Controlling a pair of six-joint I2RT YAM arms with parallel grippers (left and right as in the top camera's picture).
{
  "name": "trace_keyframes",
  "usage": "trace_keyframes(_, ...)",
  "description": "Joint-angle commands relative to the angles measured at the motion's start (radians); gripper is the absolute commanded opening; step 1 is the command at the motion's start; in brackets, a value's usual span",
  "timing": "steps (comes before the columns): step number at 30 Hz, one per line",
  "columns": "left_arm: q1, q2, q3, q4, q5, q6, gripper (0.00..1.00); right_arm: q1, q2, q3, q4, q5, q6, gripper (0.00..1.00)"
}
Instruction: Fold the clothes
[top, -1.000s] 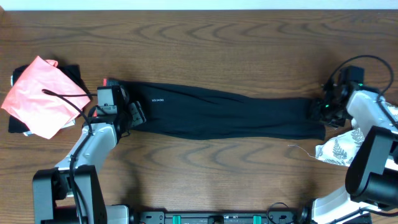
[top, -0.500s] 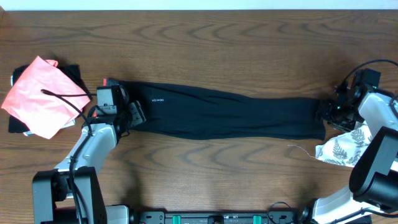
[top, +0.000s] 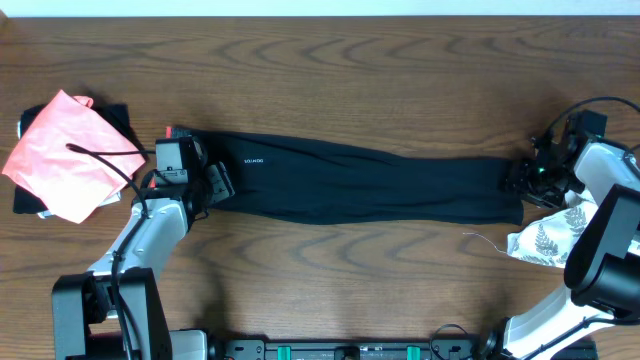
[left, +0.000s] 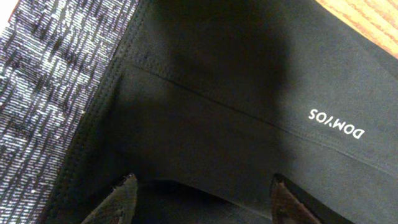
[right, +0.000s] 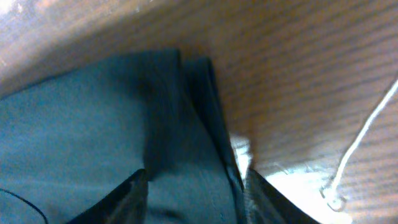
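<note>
The black leggings (top: 370, 180) lie stretched flat across the table, waistband to the left, leg ends to the right. My left gripper (top: 213, 184) sits low over the waist end. In the left wrist view its fingers (left: 121, 198) stand wide apart on flat black cloth, beside the grey waistband (left: 43, 93); nothing looks pinched. My right gripper (top: 521, 178) is at the leg ends. In the right wrist view its jaws straddle the hem edge of the leggings (right: 93, 124) and stand open, with the cloth lying flat between the fingers (right: 132, 194).
A coral-pink cloth (top: 62, 155) lies on a dark folded piece at the far left. A white leaf-print cloth (top: 545, 240) with a loose thread (right: 367, 134) lies near the right arm, close to the leg ends. Bare wood surrounds the leggings.
The right gripper drew away to the right, then came back left onto the leg ends, its jaws widening and narrowing again. The left arm and the leggings have not moved.
</note>
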Motion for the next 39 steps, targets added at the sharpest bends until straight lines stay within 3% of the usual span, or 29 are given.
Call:
trace_keyframes(1, -0.001, -0.011, 0.013, -0.003, 0.004, 0.006, 0.69, 0.006, 0.112, -0.063, -0.002, -0.063, -0.007, 0.45)
trace_keyframes(11, -0.001, -0.011, 0.013, -0.003, 0.004, 0.006, 0.69, 0.006, 0.111, -0.063, -0.021, -0.161, -0.047, 0.42)
trace_keyframes(18, -0.001, -0.011, 0.013, -0.003, 0.004, 0.006, 0.69, 0.005, 0.111, -0.063, -0.012, -0.160, -0.047, 0.03)
trace_keyframes(19, -0.001, -0.011, 0.013, -0.003, 0.004, 0.006, 0.69, 0.003, 0.111, -0.063, -0.007, -0.160, -0.047, 0.01)
trace_keyframes(24, -0.001, -0.011, 0.013, -0.003, 0.028, 0.006, 0.69, -0.015, 0.103, -0.005, -0.022, -0.149, -0.037, 0.01)
trace_keyframes(28, -0.001, -0.014, 0.013, 0.001, 0.127, 0.006, 0.70, -0.035, 0.080, 0.115, -0.108, -0.101, -0.010, 0.01)
trace_keyframes(33, -0.001, -0.063, 0.013, 0.008, 0.224, 0.006, 0.99, -0.054, 0.076, 0.268, -0.213, -0.049, 0.003, 0.01)
trace_keyframes(39, 0.000, -0.195, 0.013, 0.011, 0.216, 0.006, 0.98, -0.085, 0.076, 0.373, -0.284, 0.024, 0.002, 0.01)
